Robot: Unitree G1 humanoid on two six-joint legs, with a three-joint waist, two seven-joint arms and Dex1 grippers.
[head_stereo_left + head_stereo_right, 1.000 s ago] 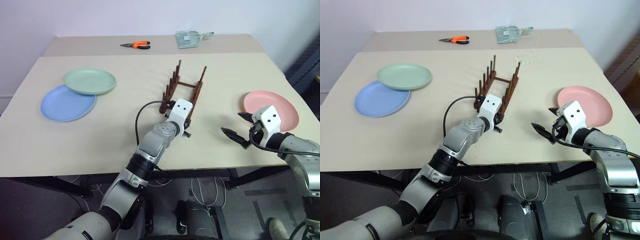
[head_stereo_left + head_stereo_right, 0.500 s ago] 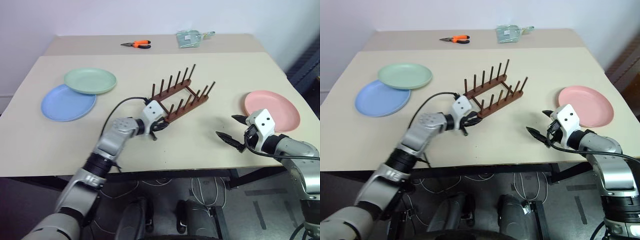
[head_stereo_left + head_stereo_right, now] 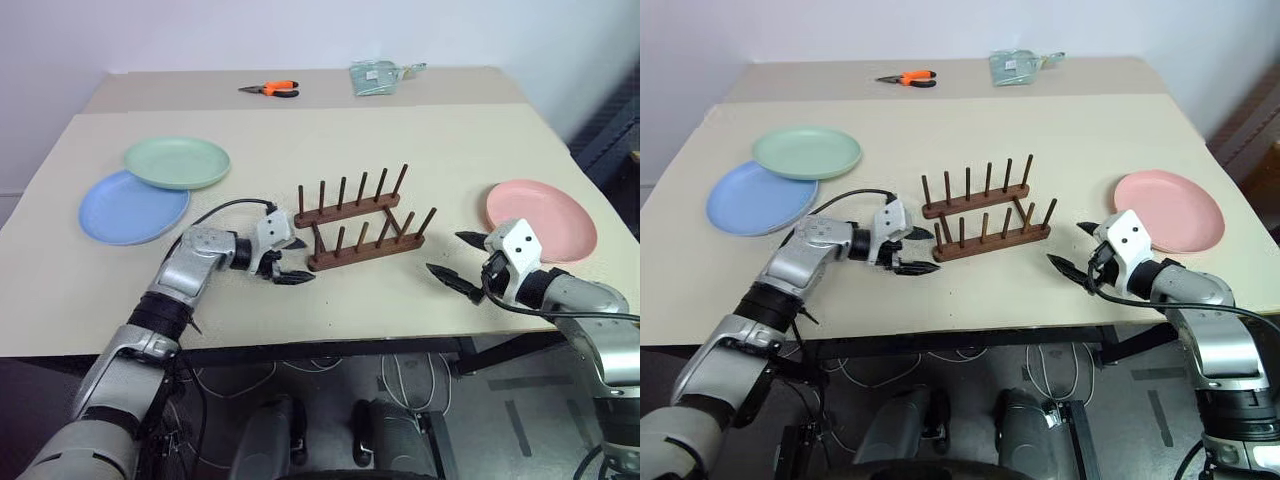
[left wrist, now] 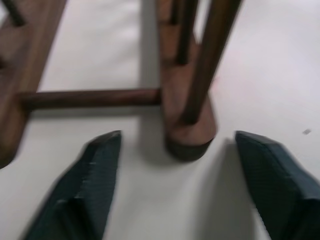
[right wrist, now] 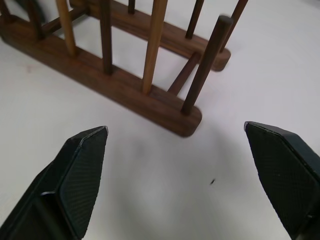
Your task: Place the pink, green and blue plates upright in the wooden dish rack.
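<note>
The wooden dish rack [image 3: 360,228] stands upright mid-table, its rails running left to right and its pegs empty. My left gripper [image 3: 297,261] is open at the rack's left end; the near rail's tip [image 4: 190,135] sits between the fingers [image 4: 90,185] without touching them. My right gripper [image 3: 447,253] is open and empty just off the rack's right end [image 5: 190,120]. The pink plate [image 3: 541,207] lies flat at the right, beyond the right gripper. The green plate [image 3: 177,162] rests on the far rim of the blue plate [image 3: 130,208] at the left.
Orange-handled pliers [image 3: 272,89] and a clear plastic packet [image 3: 378,77] lie at the table's far edge. The table's front edge [image 3: 330,335] runs close below both grippers.
The rack has swung from pointing away to lying crosswise. My left gripper moved left with it, then opened and let go. My right gripper's fingers stayed as wide open.
</note>
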